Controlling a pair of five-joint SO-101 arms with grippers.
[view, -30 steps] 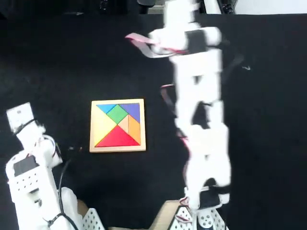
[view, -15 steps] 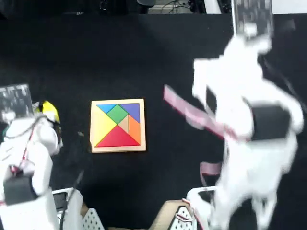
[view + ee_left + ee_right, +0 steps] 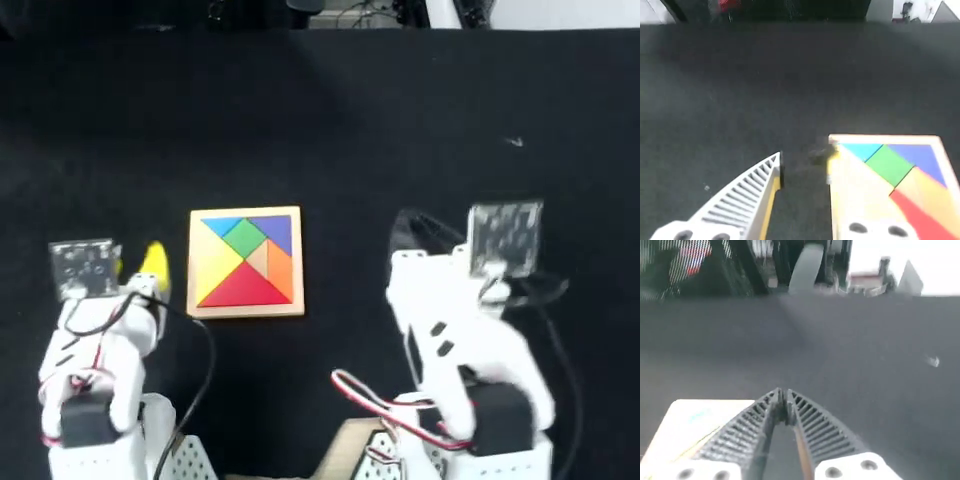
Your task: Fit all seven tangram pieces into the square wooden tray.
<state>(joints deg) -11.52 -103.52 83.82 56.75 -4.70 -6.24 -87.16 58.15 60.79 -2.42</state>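
Black cloth covers the table [image 3: 330, 130], and the square wooden tray [image 3: 245, 311] lies flat on it between the two arms, nearer the left one. All seven tangram pieces sit inside the tray and fill it edge to edge. A light blue triangle [image 3: 221, 225], a green square [image 3: 245, 238] and a dark blue triangle [image 3: 277, 231] run along the far side. A large yellow triangle [image 3: 210, 266] takes the left side and a large red triangle [image 3: 245, 288] the near side. A small peach triangle [image 3: 260, 260] and an orange parallelogram [image 3: 282, 270] fill the right. The left arm [image 3: 90, 350] is drawn back at the near left edge of the table, with a yellow-edged finger [image 3: 154, 264] just beside the tray's left rim and not touching it. In its wrist view the left gripper [image 3: 804, 165] has its fingers spread apart with bare cloth between them, holding nothing, one fingertip over the tray's far left corner. The right arm [image 3: 465, 345] is folded at the near right, well apart from the tray. The right gripper [image 3: 783, 402] has its ribbed fingers pressed together at the tips, with nothing between them.
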